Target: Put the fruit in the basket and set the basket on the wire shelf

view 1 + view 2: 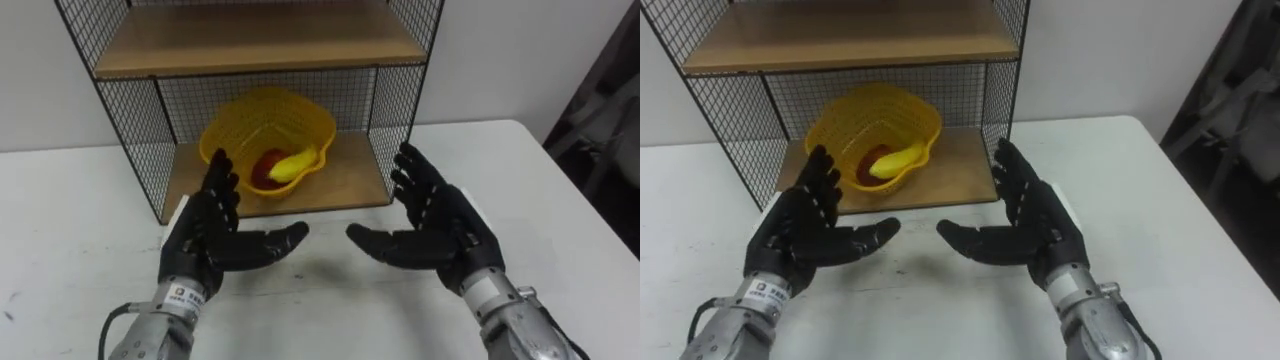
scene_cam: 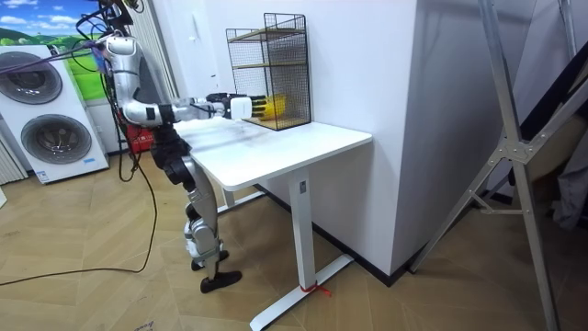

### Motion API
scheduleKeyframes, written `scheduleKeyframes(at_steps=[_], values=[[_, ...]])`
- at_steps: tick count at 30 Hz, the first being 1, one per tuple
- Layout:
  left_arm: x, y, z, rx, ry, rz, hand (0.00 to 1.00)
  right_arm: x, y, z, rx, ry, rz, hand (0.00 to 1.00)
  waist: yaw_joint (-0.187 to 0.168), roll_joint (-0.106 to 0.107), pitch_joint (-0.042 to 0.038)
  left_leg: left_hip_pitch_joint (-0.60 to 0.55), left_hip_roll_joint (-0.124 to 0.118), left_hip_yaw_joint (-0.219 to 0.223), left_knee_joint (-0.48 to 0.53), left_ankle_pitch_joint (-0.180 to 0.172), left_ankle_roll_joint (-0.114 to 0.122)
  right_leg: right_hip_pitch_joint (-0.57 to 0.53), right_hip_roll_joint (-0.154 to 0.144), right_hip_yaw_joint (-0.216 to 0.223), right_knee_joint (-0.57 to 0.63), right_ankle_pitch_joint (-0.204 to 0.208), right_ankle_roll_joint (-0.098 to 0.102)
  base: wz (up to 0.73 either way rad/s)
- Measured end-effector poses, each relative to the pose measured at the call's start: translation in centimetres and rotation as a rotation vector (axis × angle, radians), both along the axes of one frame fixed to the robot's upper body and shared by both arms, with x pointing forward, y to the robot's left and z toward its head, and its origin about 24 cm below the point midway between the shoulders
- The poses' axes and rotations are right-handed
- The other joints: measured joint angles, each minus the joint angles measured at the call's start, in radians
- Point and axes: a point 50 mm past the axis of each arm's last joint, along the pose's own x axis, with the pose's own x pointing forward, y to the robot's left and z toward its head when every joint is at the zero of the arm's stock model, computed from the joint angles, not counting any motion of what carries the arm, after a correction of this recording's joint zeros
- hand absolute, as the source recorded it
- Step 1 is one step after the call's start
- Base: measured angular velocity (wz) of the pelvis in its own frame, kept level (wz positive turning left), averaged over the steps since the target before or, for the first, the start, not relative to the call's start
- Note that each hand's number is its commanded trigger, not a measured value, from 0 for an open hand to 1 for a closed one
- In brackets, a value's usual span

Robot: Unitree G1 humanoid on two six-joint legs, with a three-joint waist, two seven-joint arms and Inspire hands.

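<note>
Left eye view: the yellow plastic mesh basket (image 1: 262, 120) sits on the lower wooden board of the black wire shelf (image 1: 135, 130), holding a yellow banana (image 1: 293, 166) and a red fruit (image 1: 266, 170). The left hand (image 1: 205, 235) and right hand (image 1: 440, 215) hover over the white desk (image 1: 560, 190) just before the shelf, fingers spread, palms facing each other, empty.

Room view: the robot stands at the desk's end on the room view's left, arms reaching toward the shelf.

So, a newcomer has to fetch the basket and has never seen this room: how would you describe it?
On the white table stands a black wire shelf with wooden boards. On its lower board sits the basket, holding a yellow fruit and a red fruit. It is the only bright yellow, bowl-shaped mesh thing there.
</note>
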Motion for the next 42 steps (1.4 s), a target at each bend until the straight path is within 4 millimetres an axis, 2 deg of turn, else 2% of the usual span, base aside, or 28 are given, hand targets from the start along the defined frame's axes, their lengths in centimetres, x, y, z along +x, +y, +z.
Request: scheduleKeyframes(at_steps=[4,9,14,17,20,22,23,25,26,28,29,31,33,34,36,37,38,39,41,42], values=[[-0.9,1.2,0.8,0.001,-0.039,0.045,0.00,-1.5,-1.1,-0.2,-0.080,0.015,0.001,0.00,0.003,0.006,0.0031,-0.015,0.000,0.004,0.000,-0.001,0.001,-0.023,0.002,0.008,0.000,0.001,0.001,-0.03],[-1.6,2.1,1.6,0.021,-0.095,0.095,0.00,-2.4,-2.3,0.2,-0.131,-0.001,-0.041,0.00,0.008,0.009,0.0056,-0.020,-0.001,0.003,-0.004,0.001,-0.001,-0.026,0.002,0.006,0.000,0.006,0.007,0.00],[-1.5,3.7,3.5,0.129,-0.198,0.198,0.00,-2.7,-4.1,1.9,-0.183,-0.098,-0.127,0.00,0.001,0.008,0.0053,-0.021,-0.001,-0.002,-0.004,0.001,-0.002,-0.024,0.002,0.005,-0.001,0.006,0.007,0.01],[-1.7,5.8,5.3,0.213,-0.279,0.340,0.00,-2.6,-5.9,3.4,-0.227,-0.170,-0.241,0.00,0.004,0.009,0.0058,-0.020,-0.001,-0.002,-0.004,0.002,-0.002,-0.022,0.004,0.008,0.000,0.006,0.007,-0.03],[-2.6,8.9,9.2,0.293,-0.442,0.573,0.00,-2.9,-8.4,6.5,-0.316,-0.300,-0.407,0.00,0.013,0.010,0.0057,-0.022,-0.001,-0.002,-0.004,0.002,-0.002,-0.026,0.005,0.008,0.000,0.006,0.007,-0.03],[-3.5,12.2,13.4,0.421,-0.640,0.807,0.00,-3.3,-11.0,10.2,-0.438,-0.456,-0.569,0.00,0.029,0.016,0.0084,-0.022,-0.002,-0.007,-0.004,0.002,-0.003,-0.024,0.007,0.007,-0.002,0.007,0.006,0.03],[-4.1,13.0,14.5,0.456,-0.686,0.868,0.00,-3.4,-11.6,11.1,-0.467,-0.498,-0.606,0.00,0.030,0.016,0.0081,-0.023,-0.002,-0.008,-0.004,0.002,-0.003,-0.025,0.008,0.006,-0.002,0.007,0.006,0.06],[-6.6,15.0,18.5,0.533,-0.900,1.097,0.00,-4.2,-14.2,14.5,-0.567,-0.641,-0.783,0.00,0.033,0.015,0.0076,-0.028,-0.001,-0.006,0.001,0.000,-0.002,-0.035,0.005,0.007,0.000,0.001,0.000,0.02],[-7.2,15.4,19.3,0.553,-0.948,1.148,0.00,-4.4,-14.8,15.3,-0.588,-0.676,-0.827,0.00,0.035,0.016,0.0060,-0.030,0.000,-0.006,0.002,-0.001,-0.002,-0.038,0.005,0.006,0.001,0.000,-0.001,0.00],[-10.0,17.5,22.2,0.623,-1.086,1.370,0.00,-5.5,-16.8,19.1,-0.675,-0.833,-0.998,0.00,0.046,0.012,-0.0009,-0.043,-0.001,-0.006,0.004,-0.002,-0.003,-0.055,0.004,0.006,0.004,-0.001,-0.001,0.00],[-10.6,18.0,22.9,0.639,-1.118,1.418,0.00,-5.9,-17.4,20.2,-0.687,-0.876,-1.038,0.00,0.039,0.014,-0.0031,-0.044,-0.001,-0.006,0.004,-0.002,-0.003,-0.057,0.005,0.003,0.005,-0.001,-0.001,0.06],[-12.5,20.2,25.5,0.664,-1.206,1.591,0.00,-7.8,-20.4,23.5,-0.746,-0.980,-1.221,0.00,0.048,0.014,-0.0065,-0.053,0.000,-0.009,0.007,-0.002,-0.003,-0.061,0.004,0.000,0.005,-0.003,-0.001,0.09],[-13.9,22.0,26.6,0.634,-1.224,1.721,0.00,-9.6,-22.6,24.6,-0.741,-1.005,-1.393,0.00,0.052,0.013,-0.0069,-0.057,0.000,-0.013,0.010,-0.002,-0.005,-0.061,0.004,-0.005,0.005,-0.003,-0.002,0.08],[-14.9,23.7,26.7,0.633,-1.180,1.821,0.00,-11.0,-24.0,25.1,-0.750,-1.007,-1.518,0.00,0.053,0.008,-0.0053,-0.065,0.000,-0.016,0.021,-0.007,-0.006,-0.062,0.003,-0.011,0.008,-0.007,-0.005,0.10],[-16.6,26.1,26.2,0.561,-1.075,1.971,0.00,-13.1,-26.1,25.3,-0.741,-0.988,-1.711,0.00,0.053,0.013,-0.0067,-0.078,-0.001,-0.018,0.039,-0.017,-0.006,-0.071,0.002,-0.015,0.025,-0.019,-0.004,0.05],[-17.9,27.4,25.6,0.488,-1.020,2.067,0.00,-14.5,-27.4,25.2,-0.682,-0.969,-1.833,0.00,0.053,0.013,-0.0117,-0.087,-0.001,-0.017,0.052,-0.023,-0.006,-0.084,0.000,-0.014,0.046,-0.029,-0.005,0.00],[-18.5,28.0,25.3,0.454,-0.994,2.116,0.00,-15.2,-28.0,25.1,-0.650,-0.954,-1.892,0.00,0.051,0.019,-0.0090,-0.089,-0.001,-0.017,0.058,-0.027,-0.007,-0.089,-0.001,-0.015,0.056,-0.034,-0.005,0.00],[-19.5,29.2,24.6,0.403,-0.922,2.200,0.00,-16.4,-29.1,24.8,-0.603,-0.918,-1.996,0.00,0.046,0.012,-0.0143,-0.089,-0.003,-0.021,0.060,-0.028,-0.007,-0.091,-0.003,-0.018,0.068,-0.042,-0.004,0.09],[-20.8,31.1,22.9,0.350,-0.758,2.295,0.00,-17.8,-30.7,23.8,-0.545,-0.824,-2.124,0.00,0.034,0.011,-0.0180,-0.094,-0.004,-0.027,0.074,-0.034,-0.008,-0.092,-0.005,-0.026,0.077,-0.050,-0.006,0.10],[-21.7,32.1,21.7,0.286,-0.658,2.352,0.00,-19.0,-31.8,22.5,-0.521,-0.717,-2.207,0.00,0.032,0.006,-0.0249,-0.102,-0.003,-0.027,0.083,-0.039,-0.010,-0.098,-0.004,-0.026,0.085,-0.054,-0.007,0.00]])
